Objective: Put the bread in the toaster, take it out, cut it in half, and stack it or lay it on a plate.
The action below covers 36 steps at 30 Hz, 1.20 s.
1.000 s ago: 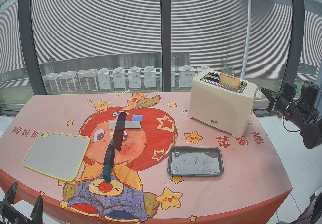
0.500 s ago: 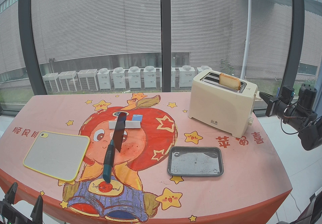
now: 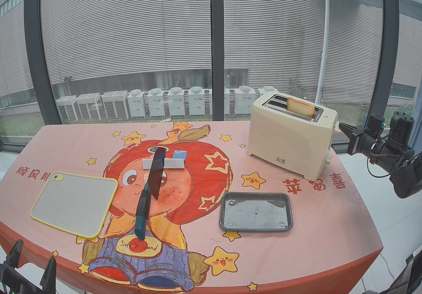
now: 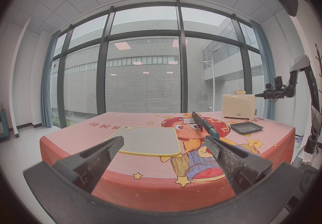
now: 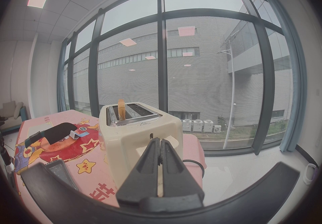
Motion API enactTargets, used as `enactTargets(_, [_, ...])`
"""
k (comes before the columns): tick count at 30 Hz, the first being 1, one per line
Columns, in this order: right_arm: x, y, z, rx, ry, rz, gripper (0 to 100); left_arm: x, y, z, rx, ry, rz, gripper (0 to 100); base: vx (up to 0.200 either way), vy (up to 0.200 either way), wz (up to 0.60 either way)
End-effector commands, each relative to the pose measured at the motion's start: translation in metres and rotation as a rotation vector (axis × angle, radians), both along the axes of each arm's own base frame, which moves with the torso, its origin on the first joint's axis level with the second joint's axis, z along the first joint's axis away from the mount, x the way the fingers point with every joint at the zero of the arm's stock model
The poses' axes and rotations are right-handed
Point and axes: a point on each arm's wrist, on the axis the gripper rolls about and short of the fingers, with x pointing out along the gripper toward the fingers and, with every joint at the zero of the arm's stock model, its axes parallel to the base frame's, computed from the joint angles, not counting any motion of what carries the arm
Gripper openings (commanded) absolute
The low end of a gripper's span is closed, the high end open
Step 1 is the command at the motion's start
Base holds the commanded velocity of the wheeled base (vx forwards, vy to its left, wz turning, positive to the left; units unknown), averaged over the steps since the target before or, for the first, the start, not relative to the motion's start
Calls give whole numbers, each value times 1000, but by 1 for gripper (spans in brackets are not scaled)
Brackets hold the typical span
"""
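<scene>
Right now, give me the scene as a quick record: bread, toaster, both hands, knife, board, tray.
bread: upright in one toaster slot, top showing
toaster: far right of the table
right hand: shut, holding nothing, tip at the toaster's lever end; contact unclear
left hand: open, holding nothing, low by the table's near left edge
knife: between board and tray, blade propped on a small white block
board: near left
tray: dark, in front of the toaster

We count one toaster [image 3: 290, 141], one bread slice [image 3: 300, 107], one knife [image 3: 147, 193], one cutting board [image 3: 72, 203] and one dark tray [image 3: 257, 213].
</scene>
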Motion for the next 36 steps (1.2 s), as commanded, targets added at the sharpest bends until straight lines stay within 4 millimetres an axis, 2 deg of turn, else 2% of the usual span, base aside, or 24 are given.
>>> enactTargets(1, [0,0,-2,-3,5,1,0,1,0,-5,0,18,1,100,0,0,0])
enactTargets(36, [-5,0,-26,-37,92,9,0,1,0,-5,0,18,-1,100,0,0,0])
